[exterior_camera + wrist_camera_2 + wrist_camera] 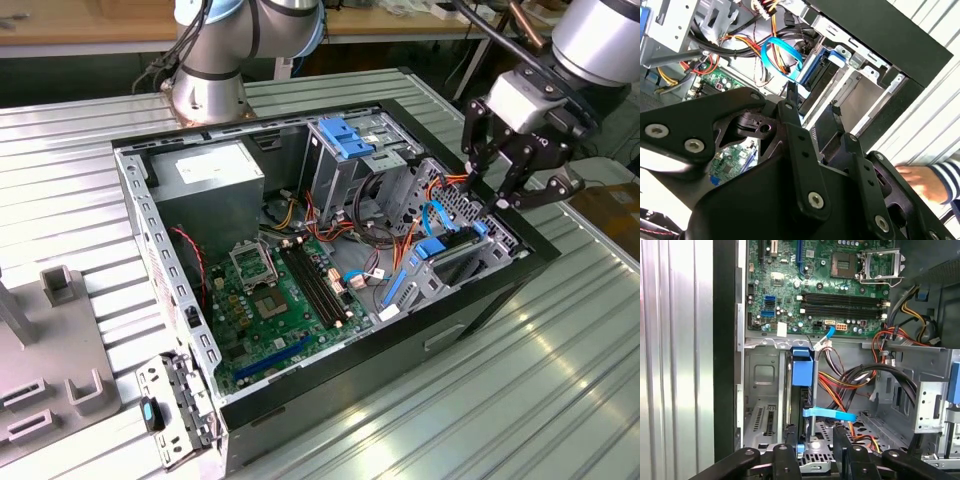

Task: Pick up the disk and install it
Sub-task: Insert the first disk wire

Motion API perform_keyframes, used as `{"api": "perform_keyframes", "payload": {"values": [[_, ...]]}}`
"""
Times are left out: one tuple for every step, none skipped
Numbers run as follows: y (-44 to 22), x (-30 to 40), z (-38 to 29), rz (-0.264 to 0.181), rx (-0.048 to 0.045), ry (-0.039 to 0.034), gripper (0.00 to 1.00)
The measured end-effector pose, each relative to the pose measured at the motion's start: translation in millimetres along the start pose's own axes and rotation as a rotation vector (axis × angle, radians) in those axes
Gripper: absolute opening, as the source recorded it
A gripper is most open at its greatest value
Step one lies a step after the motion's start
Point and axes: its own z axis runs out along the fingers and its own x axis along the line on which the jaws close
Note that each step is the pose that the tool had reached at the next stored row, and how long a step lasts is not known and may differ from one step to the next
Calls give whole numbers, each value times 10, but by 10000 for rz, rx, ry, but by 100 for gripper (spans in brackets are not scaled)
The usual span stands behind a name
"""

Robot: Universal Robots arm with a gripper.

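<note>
One gripper [488, 190], jaws apart, hovers above the disk [455, 258] inside the case [400, 350].

We find no legible text. The white label [203, 164] on the power supply [215, 215], at 11 o'clock within the case [350, 372], carries unreadable print; so does the sticker [781, 329] on the motherboard [785, 295].

My ribbed metal bench [560, 400] and its load
It carried the open computer case [340, 385] mid-frame, a grey fixture plate [50, 350] at the exterior view's lower left, and my arm's base [208, 98] up top.
</note>
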Motion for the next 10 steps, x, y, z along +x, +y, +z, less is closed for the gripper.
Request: {"api": "perform_keyframes", "payload": {"values": [[-4,0,0,-106,-9,-10,42],[-11,0,2,-257,-21,-25,42],[-19,0,2,-382,-32,-36,42],[-31,-1,4,-547,-46,-52,42],[-37,-3,5,-645,-54,-61,42],[-39,-5,5,-719,-60,-67,42],[-46,-13,6,-869,-72,-80,42],[-51,-16,7,-985,-82,-91,42],[-51,-17,7,-997,-83,-92,42],[-52,-17,7,-999,-83,-92,42]]}}
